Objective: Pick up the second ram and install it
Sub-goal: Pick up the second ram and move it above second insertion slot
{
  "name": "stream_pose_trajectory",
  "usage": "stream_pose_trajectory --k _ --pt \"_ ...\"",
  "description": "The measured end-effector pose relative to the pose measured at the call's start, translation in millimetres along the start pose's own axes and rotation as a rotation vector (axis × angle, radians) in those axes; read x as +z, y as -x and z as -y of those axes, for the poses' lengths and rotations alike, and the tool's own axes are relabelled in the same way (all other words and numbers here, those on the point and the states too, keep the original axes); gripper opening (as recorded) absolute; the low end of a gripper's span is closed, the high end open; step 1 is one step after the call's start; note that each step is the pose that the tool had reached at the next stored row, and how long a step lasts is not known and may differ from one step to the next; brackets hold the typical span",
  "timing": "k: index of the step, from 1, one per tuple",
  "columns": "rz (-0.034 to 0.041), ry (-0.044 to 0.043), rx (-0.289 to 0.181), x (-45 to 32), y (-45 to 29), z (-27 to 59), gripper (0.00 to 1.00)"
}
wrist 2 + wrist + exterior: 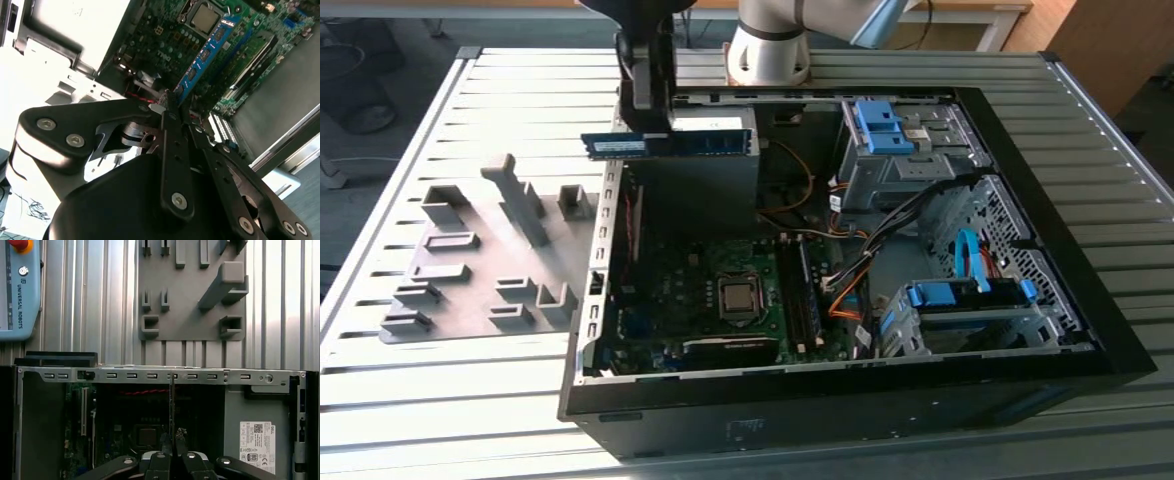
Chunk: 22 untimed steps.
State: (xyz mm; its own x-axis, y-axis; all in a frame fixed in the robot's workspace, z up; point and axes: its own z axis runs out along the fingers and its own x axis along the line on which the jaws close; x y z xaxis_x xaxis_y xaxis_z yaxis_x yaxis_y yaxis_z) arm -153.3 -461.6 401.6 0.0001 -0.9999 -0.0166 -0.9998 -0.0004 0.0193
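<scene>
A: Nearest in the second wrist view: black gripper (167,107), fingers pinching the middle of the second ram (207,52), a blue stick with black chips.

B: Placement relative to the open computer case (1067,370)?

A: Held in the air above the case's rear left corner in the exterior view, lying level, well above the motherboard (680,290).

B: Below it?

A: Processor socket (739,296) mid-board; memory slots (801,300) just beside the socket.

B: Beyond the case?

A: Grey holder tray (467,270) with upright blocks, beside the case on the slatted metal table (400,400).
</scene>
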Motion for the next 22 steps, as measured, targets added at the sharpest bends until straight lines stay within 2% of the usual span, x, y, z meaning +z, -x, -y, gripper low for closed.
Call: stream_pose_trajectory --k 10,22 --pt "0.0 0.0 0.0 0.4 0.0 18.6 0.14" --pt "0.0 0.0 0.0 0.4 0.0 19.7 0.14"
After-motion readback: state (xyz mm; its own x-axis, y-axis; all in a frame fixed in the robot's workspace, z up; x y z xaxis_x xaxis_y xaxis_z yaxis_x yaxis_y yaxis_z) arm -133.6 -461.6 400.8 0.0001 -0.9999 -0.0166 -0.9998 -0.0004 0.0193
